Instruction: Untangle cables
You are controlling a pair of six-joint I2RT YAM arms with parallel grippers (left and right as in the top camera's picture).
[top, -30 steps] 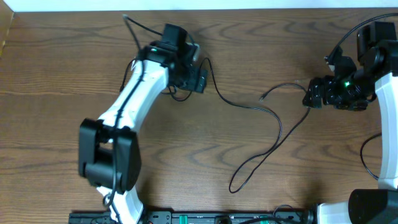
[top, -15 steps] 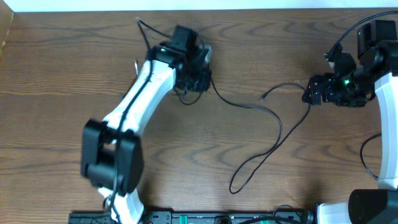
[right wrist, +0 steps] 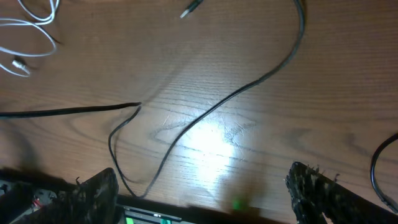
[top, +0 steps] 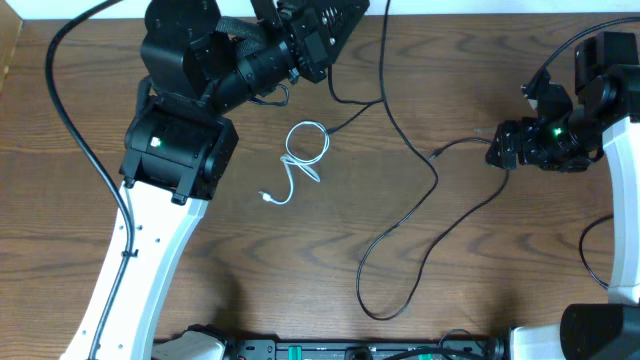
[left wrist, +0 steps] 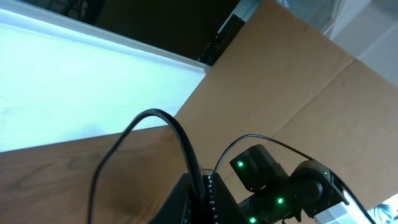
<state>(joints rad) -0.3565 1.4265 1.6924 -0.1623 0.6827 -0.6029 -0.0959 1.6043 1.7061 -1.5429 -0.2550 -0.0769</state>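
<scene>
My left gripper [top: 340,30] is raised high over the table's far edge and is shut on the black cable [top: 437,180]. In the left wrist view the jaws [left wrist: 202,193] pinch that cable [left wrist: 155,115], which arcs up and away. From the grip it hangs down and runs in long loops across the table's middle. The white cable [top: 303,150] lies by itself in a small loop on the wood, apart from the black one. My right gripper [top: 497,152] is at the right, open and holding nothing, beside the black cable's plug end [top: 435,153]. The right wrist view shows its gripper [right wrist: 208,199] over the black cable [right wrist: 249,87].
The left arm's white link [top: 140,250] crosses the table's left side. Thick black robot wires [top: 70,110] run along the left arm and by the right arm [top: 600,260]. A dark equipment strip [top: 350,350] lines the near edge. A cardboard panel [left wrist: 298,81] stands beyond the table.
The left gripper shut on the black cable and rose steeply, lifting it off the white cable, which now lies alone. The black cable's loops shifted. The right arm stayed put.
</scene>
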